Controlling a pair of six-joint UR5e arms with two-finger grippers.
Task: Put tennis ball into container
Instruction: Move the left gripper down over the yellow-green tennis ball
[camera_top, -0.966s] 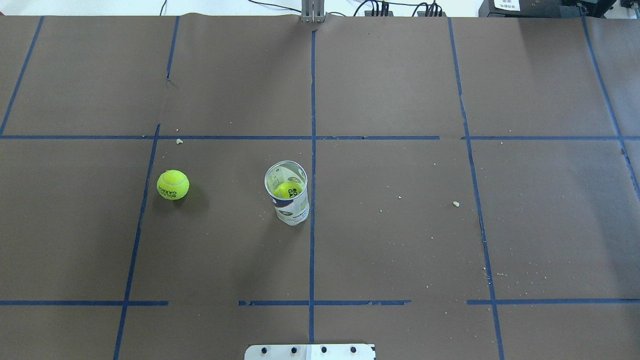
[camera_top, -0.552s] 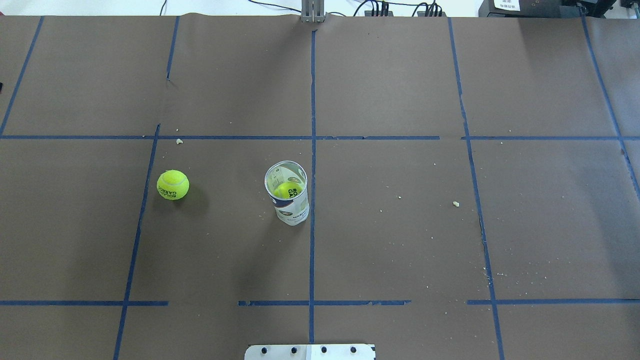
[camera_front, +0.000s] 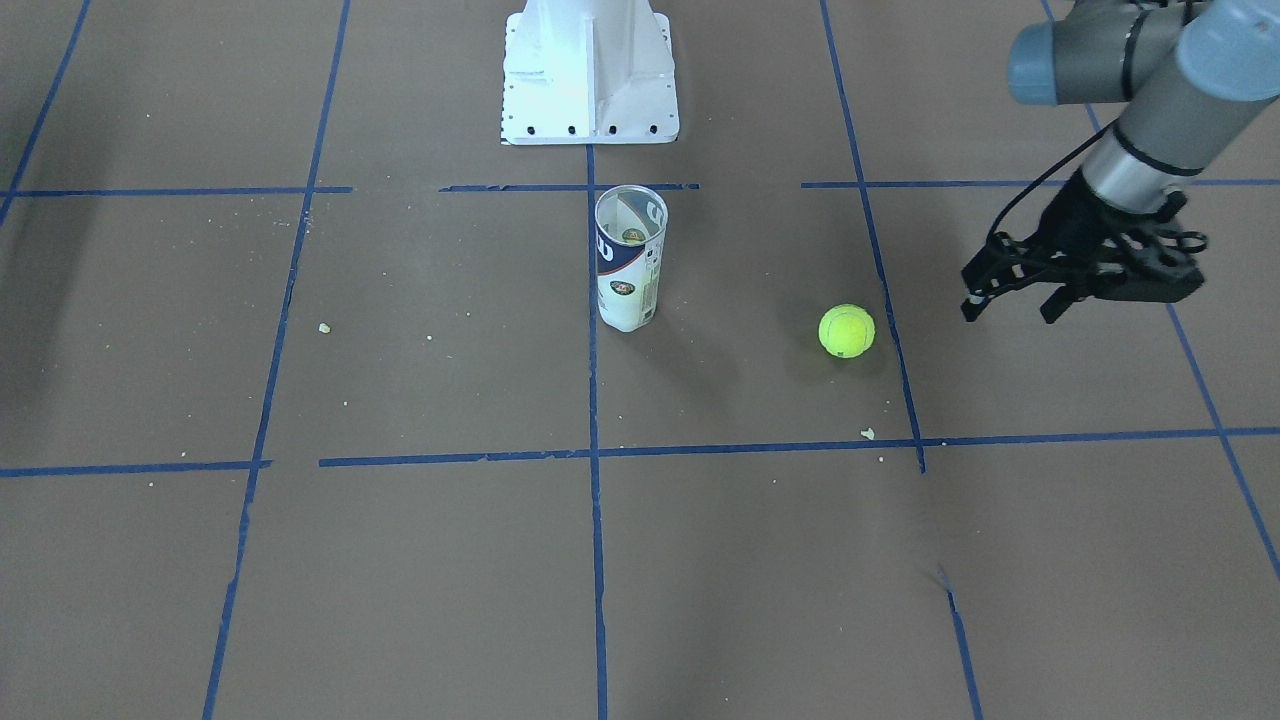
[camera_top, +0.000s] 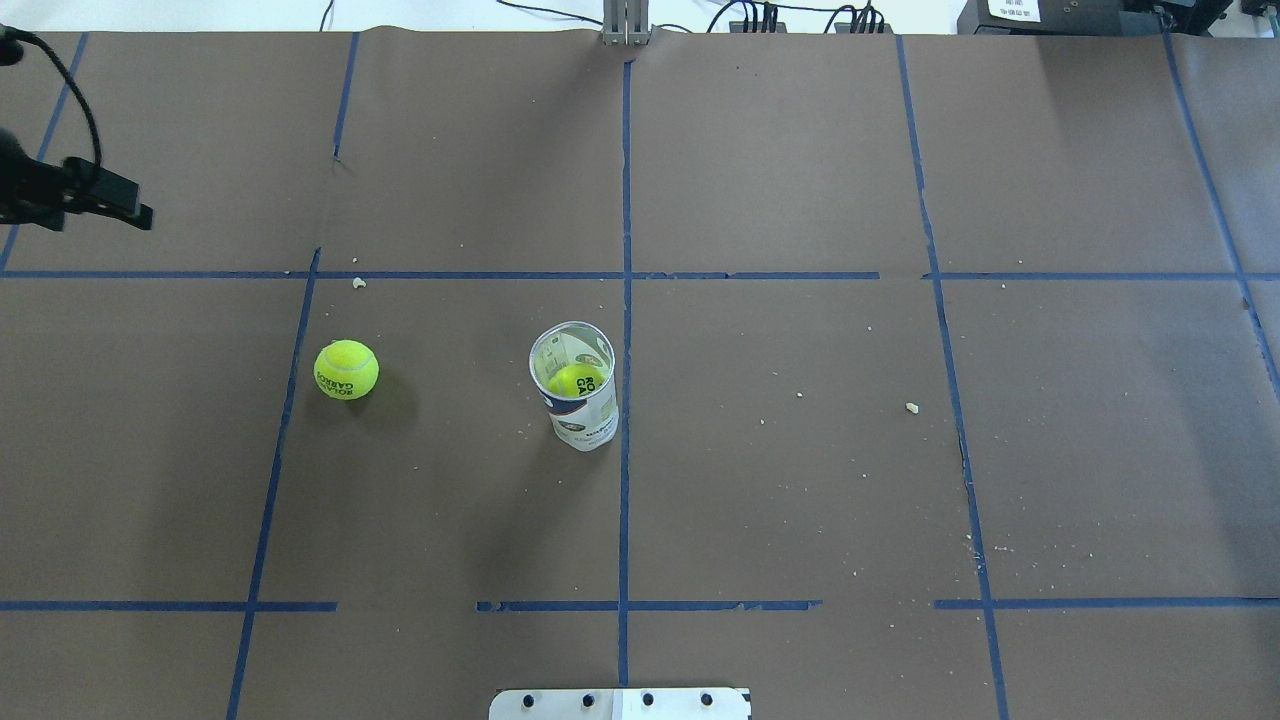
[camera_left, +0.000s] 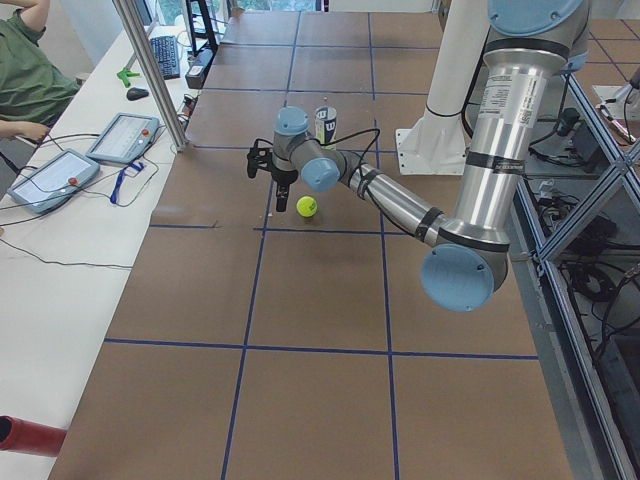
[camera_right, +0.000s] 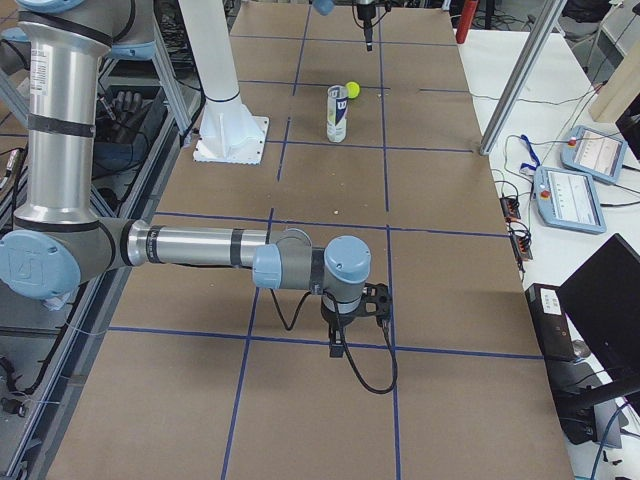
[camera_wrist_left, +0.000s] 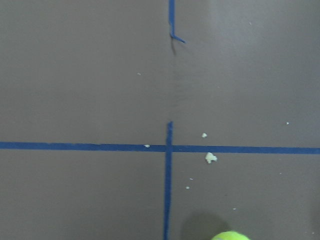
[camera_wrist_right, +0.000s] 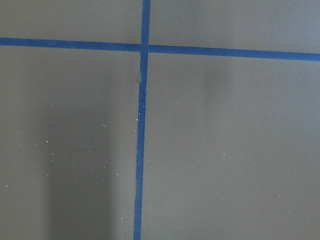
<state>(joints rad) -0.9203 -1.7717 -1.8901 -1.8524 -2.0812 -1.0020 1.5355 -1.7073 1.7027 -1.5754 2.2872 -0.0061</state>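
Note:
A yellow-green tennis ball (camera_top: 346, 370) lies on the brown paper, left of the table's middle. To its right stands the container (camera_top: 575, 385), a clear can with a white and navy label, upright and open-topped. Another yellow ball (camera_top: 577, 380) sits inside it. My left gripper (camera_front: 1010, 305) hovers open and empty above the table, outward of the loose ball (camera_front: 847, 331) and a little toward the far side. The left wrist view catches only the ball's top (camera_wrist_left: 231, 235) at its bottom edge. My right gripper (camera_right: 345, 335) hangs far from the can (camera_right: 338, 113); it is open.
The white pedestal (camera_front: 590, 75) stands at my side of the table behind the can. Blue tape lines (camera_top: 625, 300) grid the brown paper, with small crumbs (camera_top: 911, 407) scattered. An operators' bench with tablets (camera_left: 50, 180) and a metal post (camera_left: 150, 70) borders the far edge.
My left gripper has come into the overhead view at the left edge, where nothing showed before. The ball and the can have not moved.

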